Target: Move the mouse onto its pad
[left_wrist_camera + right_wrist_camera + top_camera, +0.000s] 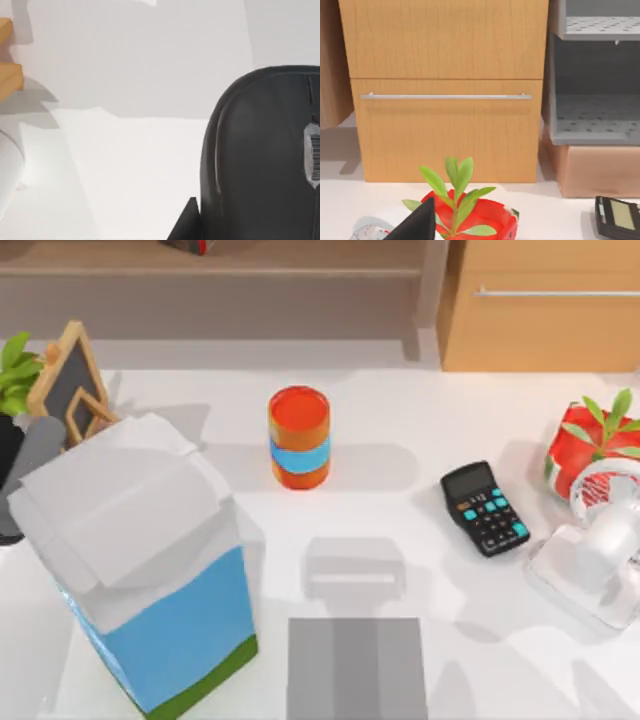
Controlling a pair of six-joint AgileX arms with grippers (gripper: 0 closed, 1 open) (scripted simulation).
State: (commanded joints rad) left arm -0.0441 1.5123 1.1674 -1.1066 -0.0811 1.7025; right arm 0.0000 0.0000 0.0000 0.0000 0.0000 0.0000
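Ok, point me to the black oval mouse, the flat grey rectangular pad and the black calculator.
black oval mouse [260, 155], left wrist view, glossy top.
flat grey rectangular pad [357, 668], top view, darker middle band.
black calculator [485, 508], top view, teal keys.

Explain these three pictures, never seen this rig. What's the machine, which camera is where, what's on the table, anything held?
It is a simulated pair of AgileX robot arms at a white table. One picture looks down from above; the other two come from cameras on each arm's wrist. From above you see a big blue-and-white carton at the left, an orange cup in the middle, a black calculator and a red potted plant at the right, and a small white desk fan beside them. The grey pad lies bare at the near edge. The left wrist camera sits close to the black mouse; whether it is held, I cannot tell. The right wrist camera faces a wooden cabinet.
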